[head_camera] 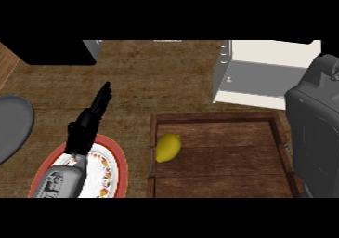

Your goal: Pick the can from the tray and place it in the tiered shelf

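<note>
Left hand (pixel 89 122) at left of frame, fingers straight, holding nothing, above a plate (pixel 117 160). Tray (pixel 220 118) lower centre holds a lemon (pixel 167 147) (no can visible). Shelf (pixel 268 69) upper right. Right arm (pixel 319 125) fills right edge; hand unseen.

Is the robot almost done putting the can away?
Hard to tell. The tray holds only a lemon, and no can shows anywhere. The left hand rests open over a plate, holding nothing. The white shelf shows no can. The right arm hides its hand.

Right hand's (pixel 316 125) fingers out of frame
</note>
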